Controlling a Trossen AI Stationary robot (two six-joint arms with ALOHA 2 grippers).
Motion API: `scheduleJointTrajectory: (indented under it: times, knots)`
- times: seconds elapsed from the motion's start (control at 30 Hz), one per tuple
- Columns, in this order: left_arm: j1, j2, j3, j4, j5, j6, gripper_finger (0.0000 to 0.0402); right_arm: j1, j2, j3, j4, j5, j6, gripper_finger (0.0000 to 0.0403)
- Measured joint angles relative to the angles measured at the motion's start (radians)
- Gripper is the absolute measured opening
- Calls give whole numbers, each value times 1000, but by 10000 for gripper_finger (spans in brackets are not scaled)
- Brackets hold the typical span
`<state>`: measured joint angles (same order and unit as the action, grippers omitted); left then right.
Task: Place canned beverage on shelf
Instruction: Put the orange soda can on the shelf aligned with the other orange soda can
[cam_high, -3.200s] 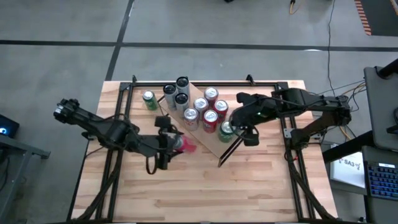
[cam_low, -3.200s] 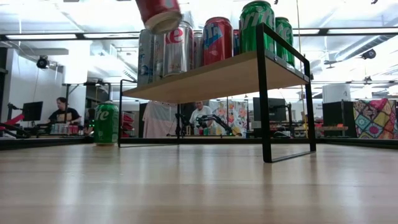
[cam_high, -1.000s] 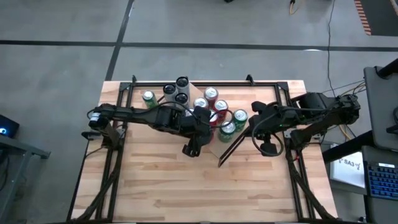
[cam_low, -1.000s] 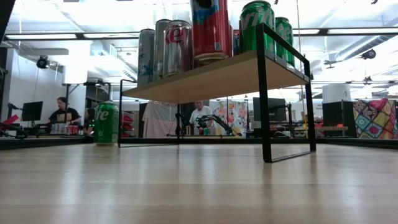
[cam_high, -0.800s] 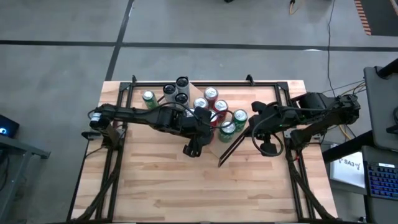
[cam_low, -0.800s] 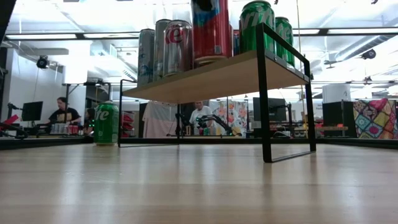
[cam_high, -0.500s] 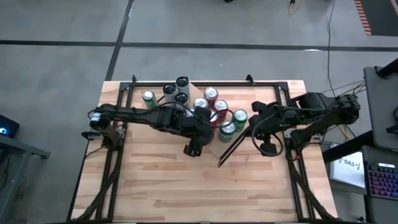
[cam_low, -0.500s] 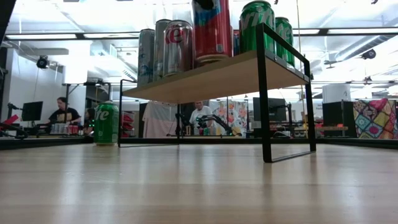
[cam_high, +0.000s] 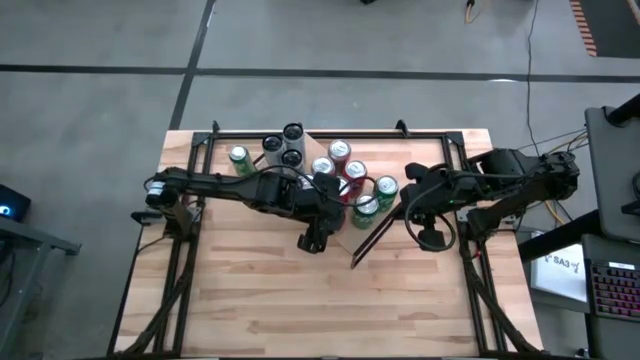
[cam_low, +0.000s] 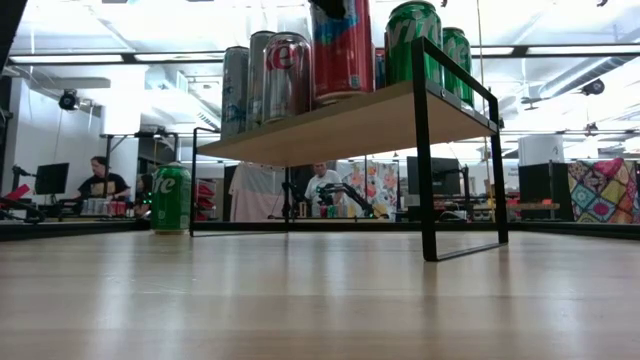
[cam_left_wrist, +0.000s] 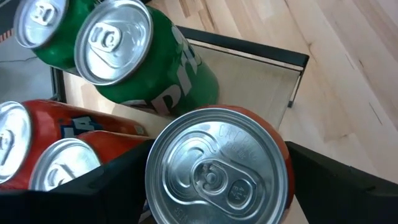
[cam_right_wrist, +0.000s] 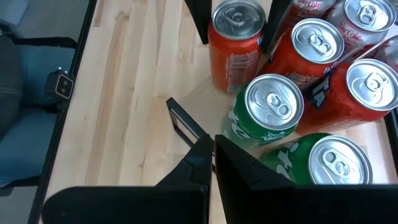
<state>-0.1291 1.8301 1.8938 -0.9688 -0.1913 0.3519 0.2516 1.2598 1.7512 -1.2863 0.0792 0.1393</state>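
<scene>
The shelf (cam_low: 340, 125) is a light-wood board on black end frames (cam_left_wrist: 255, 81), standing at the table's far middle with several cans on it. A red can (cam_left_wrist: 217, 168) stands upright at the board's near edge (cam_low: 342, 50), beside two green cans (cam_left_wrist: 143, 62). My left gripper (cam_high: 330, 205) is shut on the red can from above. My right gripper (cam_right_wrist: 211, 146) is shut on nothing and hangs above the table by the shelf's right end (cam_high: 408, 205). My left gripper has the red can's upper wall pinched between its two fingers (cam_left_wrist: 106, 183), one on each side (cam_right_wrist: 278, 15), just below the rim. The fingers slant down from the table's left side. The can stands upright with its base on the shelf board (cam_low: 342, 100).
Red, silver and green cans (cam_right_wrist: 311, 56) crowd the shelf behind and beside the red can. A lone green can (cam_low: 171, 198) stands on the table at the far left (cam_high: 240, 160). Black rails (cam_high: 200, 200) run along the table's sides. The table's near half is bare planks.
My left gripper has carried the red can from above the table's left middle to the shelf's near edge, turning it from tilted to upright. The can now rests on the board. My right gripper has drawn back toward the table's right edge.
</scene>
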Motion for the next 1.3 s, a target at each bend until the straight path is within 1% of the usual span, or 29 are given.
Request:
scheduleJointTrajectory:
  times: [0.47, 0.6, 0.87, 1.13, 1.3]
  knots:
    - [1, 23, 5, 8, -14, -24, 323, 0, 0, 0, -3, 0, 20, 9]
    - [0, 23, 5, 8, -51, -40, 323, 0, 0, 0, -4, 0, 20, 9]
    - [1, 23, 5, 8, -63, -38, 324, 0, 0, 0, -4, 0, 18, 9]
    - [3, 23, 4, 7, -69, -35, 359, 0, 0, 0, -5, 0, 18, 9]
    - [2, 19, 5, 1, -67, -7, 370, 0, 0, 0, -5, 0, 18, 9]
